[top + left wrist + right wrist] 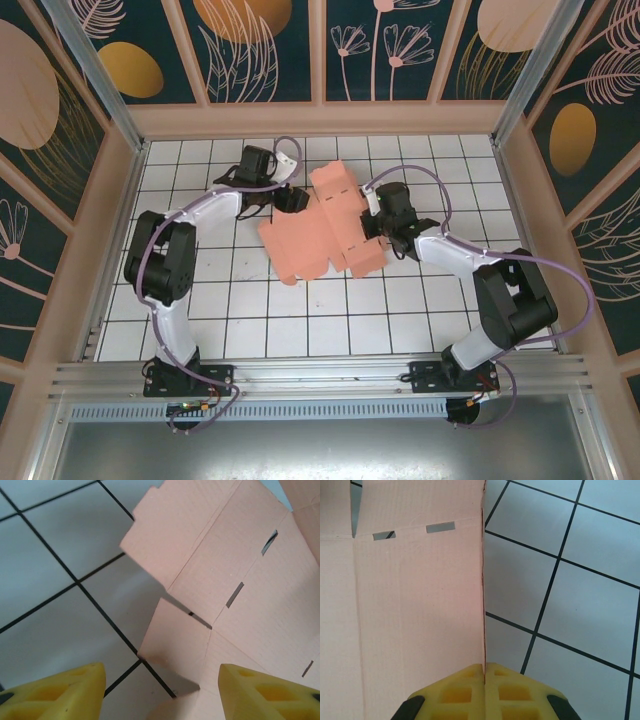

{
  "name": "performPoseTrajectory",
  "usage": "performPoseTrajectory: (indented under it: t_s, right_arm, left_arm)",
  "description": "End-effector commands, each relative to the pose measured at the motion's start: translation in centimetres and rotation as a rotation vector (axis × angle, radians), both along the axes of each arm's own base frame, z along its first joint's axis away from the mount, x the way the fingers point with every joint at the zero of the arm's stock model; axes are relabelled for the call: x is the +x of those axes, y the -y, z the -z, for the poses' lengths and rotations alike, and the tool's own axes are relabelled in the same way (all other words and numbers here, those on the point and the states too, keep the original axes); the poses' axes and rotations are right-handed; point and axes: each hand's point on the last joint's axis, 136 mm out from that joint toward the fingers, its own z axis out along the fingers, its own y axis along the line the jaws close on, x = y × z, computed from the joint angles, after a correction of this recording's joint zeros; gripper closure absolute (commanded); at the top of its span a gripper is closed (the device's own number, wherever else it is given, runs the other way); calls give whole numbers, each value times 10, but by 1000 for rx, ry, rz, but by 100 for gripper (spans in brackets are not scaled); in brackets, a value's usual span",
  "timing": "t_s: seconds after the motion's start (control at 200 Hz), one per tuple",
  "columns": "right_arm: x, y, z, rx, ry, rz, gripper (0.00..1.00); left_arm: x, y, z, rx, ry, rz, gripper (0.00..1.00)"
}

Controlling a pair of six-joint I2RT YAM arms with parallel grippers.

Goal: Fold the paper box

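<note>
**Item: paper box [320,235].** Salmon-pink cardboard, one die-cut sheet. It lies opened out on the tiled worktop [200,310], in the middle and somewhat toward the far edge, between my two arms. Flaps stick out on several sides. Locking slots [235,595] are cut through and nothing is tucked into them.

**Left gripper [285,198].** At the sheet's far left corner. In my wrist view the yellow fingers [75,690] stand well apart, with a small corner flap [175,635] lying between them. That flap is raised a little and throws a shadow on the tiles. I have hold of nothing on this side.

**Right gripper [373,222].** At the sheet's right edge. The fingers [465,690] are pressed together, and the cardboard edge runs straight into the seam between them. I am pinching the sheet there.

**Progress.** Early, by my judgement. No wall stands upright and no tab is seated. The creases show as lines only.

**Left to do.** Raise the side panels, fold the flaps in, seat the tabs in the slots, and close the box.
</note>
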Motion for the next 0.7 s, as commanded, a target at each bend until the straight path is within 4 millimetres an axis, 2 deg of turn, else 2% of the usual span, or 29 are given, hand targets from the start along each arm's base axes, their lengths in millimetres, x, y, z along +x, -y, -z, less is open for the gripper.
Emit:
performPoseTrajectory:
  t_s: [0.0, 0.25, 0.295, 0.325, 0.405, 0.5, 0.586, 0.696]
  right_arm:
    - [-2, -3, -3, 8, 4, -39, 100]
    - [-5, -8, -1, 16, -13, -65, 100]
    - [-5, -8, -1, 18, -14, -66, 100]
    - [-5, -8, 0, 17, -16, -64, 100]
    - [-4, -7, 1, 14, -19, -61, 100]
    - [-3, -7, 2, 10, -24, -57, 100]
    - [-2, -6, 3, 5, -28, -46, 100]
    - [-2, -5, 3, 4, -30, -42, 100]
  left_arm:
    - [-13, 11, 4, -12, -56, 108, 40]
    - [6, 5, 12, -8, -82, 45, 37]
    - [5, 8, 11, -21, -92, 53, 41]
    - [4, 9, 10, -30, -98, 62, 47]
    - [0, 14, 7, -64, -108, 88, 53]
    - [-2, 17, 3, -78, -102, 104, 68]
    - [-2, 16, 1, -80, -84, 106, 71]
    - [-4, 15, 1, -79, -67, 113, 81]
